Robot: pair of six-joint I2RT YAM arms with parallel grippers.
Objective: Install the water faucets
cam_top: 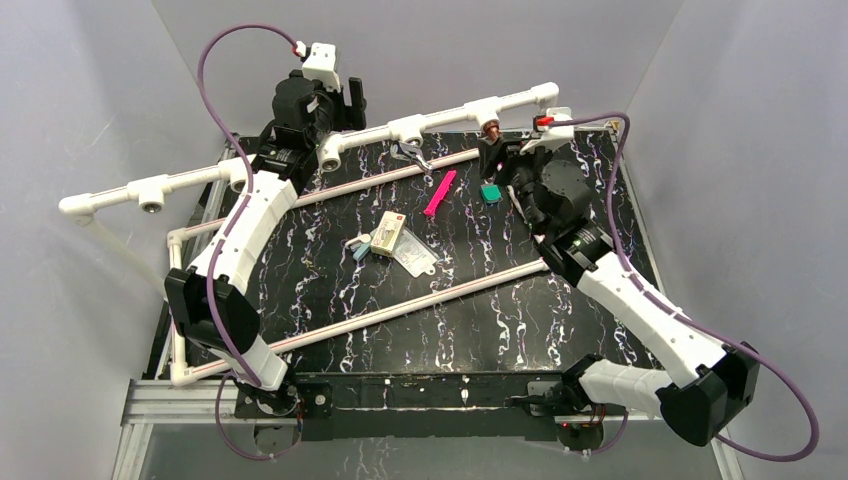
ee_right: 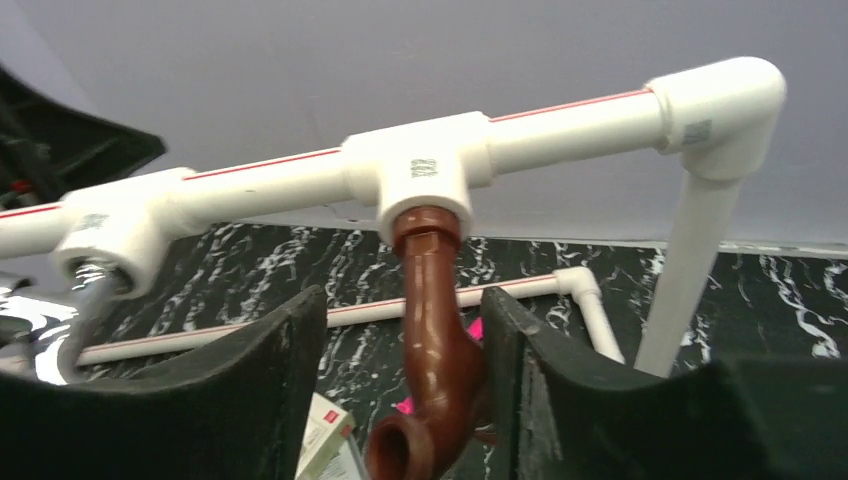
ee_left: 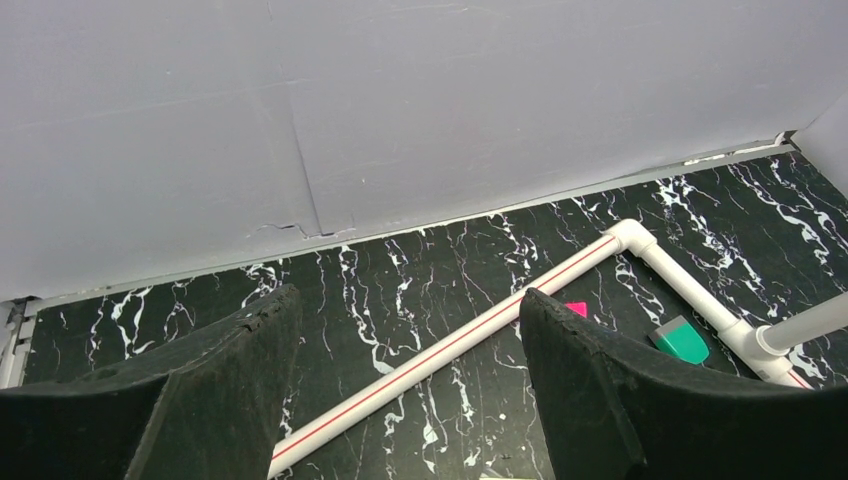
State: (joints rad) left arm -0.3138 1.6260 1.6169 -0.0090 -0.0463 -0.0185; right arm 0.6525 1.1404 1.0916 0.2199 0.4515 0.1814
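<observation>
The dark reddish-brown faucet [cam_top: 490, 131] hangs spout-down from a white tee socket [cam_top: 488, 107] on the raised back pipe. In the right wrist view it [ee_right: 436, 340] sits between my right gripper's fingers; the right finger touches it and a gap shows on the left. My right gripper [cam_top: 492, 152] [ee_right: 405, 380] is open around it. The silver faucet [cam_top: 411, 154] hangs from the adjacent tee to the left [cam_top: 408, 128] and shows dimly in the right wrist view [ee_right: 88, 305]. My left gripper [cam_top: 352, 100] [ee_left: 405, 390] is open and empty, up by the back pipe.
A white pipe frame [cam_top: 400, 303] with red-striped rails lies on the black marble table [cam_top: 500, 330]. A pink flat strip [cam_top: 440, 193], a teal block [cam_top: 490, 192], a small box [cam_top: 388, 235] and a clear bag [cam_top: 415, 253] lie mid-table. Grey walls enclose the space.
</observation>
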